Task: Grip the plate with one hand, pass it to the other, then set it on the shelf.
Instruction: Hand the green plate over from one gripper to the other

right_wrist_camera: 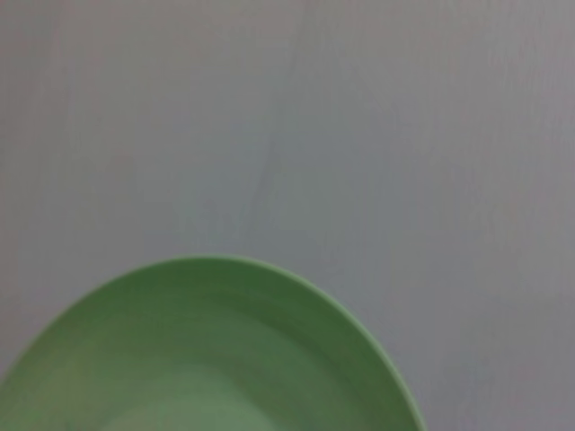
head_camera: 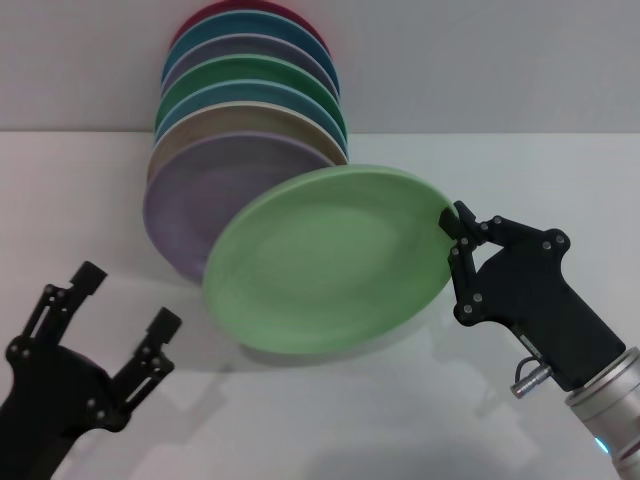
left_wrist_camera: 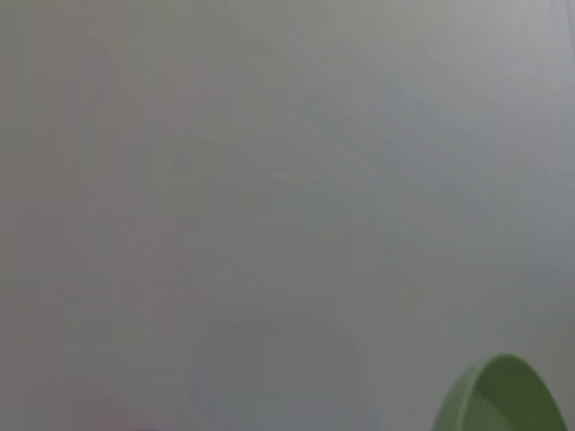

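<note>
Your right gripper (head_camera: 452, 232) has its jaws closed on the rim of the mint-green plate (head_camera: 330, 262), pinching the edge nearest the right side of the surface (head_camera: 330, 420). The plate is held clear of the surface, tilted with its face turned up and toward the front edge; its shadow falls on the white top beneath it. In the right wrist view the plate (right_wrist_camera: 211, 350) fills the lower part of the frame with only bare surface beyond it. In the left wrist view one curved edge of the plate (left_wrist_camera: 503, 395) shows in a corner.

Your left gripper (head_camera: 125, 300) stands near the front left corner of the surface, jaws wide apart and holding nothing, well apart from the plate.

Note the obstruction behind the held plate: a row of standing plates (head_camera: 250, 120) runs toward the back edge, each leaning on the next. The nearest is a lilac plate (head_camera: 190, 205), whose lower right part is hidden behind the mint-green plate; whether the two touch cannot be told. Behind it come a tan plate, blue, darker green, lavender, teal and red ones. The rack carrying them is hidden by the plates.
</note>
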`<state>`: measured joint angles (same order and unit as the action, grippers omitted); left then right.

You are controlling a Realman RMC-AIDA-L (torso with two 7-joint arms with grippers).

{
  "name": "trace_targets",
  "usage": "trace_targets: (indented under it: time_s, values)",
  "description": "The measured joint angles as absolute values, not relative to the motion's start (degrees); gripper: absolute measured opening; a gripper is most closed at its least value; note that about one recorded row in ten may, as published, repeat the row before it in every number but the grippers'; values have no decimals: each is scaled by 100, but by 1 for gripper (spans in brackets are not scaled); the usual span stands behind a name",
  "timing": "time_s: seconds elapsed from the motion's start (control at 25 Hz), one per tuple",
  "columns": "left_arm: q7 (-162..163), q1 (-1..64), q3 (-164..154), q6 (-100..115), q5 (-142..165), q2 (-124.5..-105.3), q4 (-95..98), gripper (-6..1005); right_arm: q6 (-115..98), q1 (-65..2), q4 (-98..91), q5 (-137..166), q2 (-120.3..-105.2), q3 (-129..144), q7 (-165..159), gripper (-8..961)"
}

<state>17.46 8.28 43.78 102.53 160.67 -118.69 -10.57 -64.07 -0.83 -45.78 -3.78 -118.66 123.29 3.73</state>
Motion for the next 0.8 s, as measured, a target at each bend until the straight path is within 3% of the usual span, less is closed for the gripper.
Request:
trace_targets:
  time_s: [0.8]
  values:
    - [642, 723, 4320, 8810, 16013, -11865, -1836, 869, -6224, -383, -4455, -421, -11913, 12300, 386, 17]
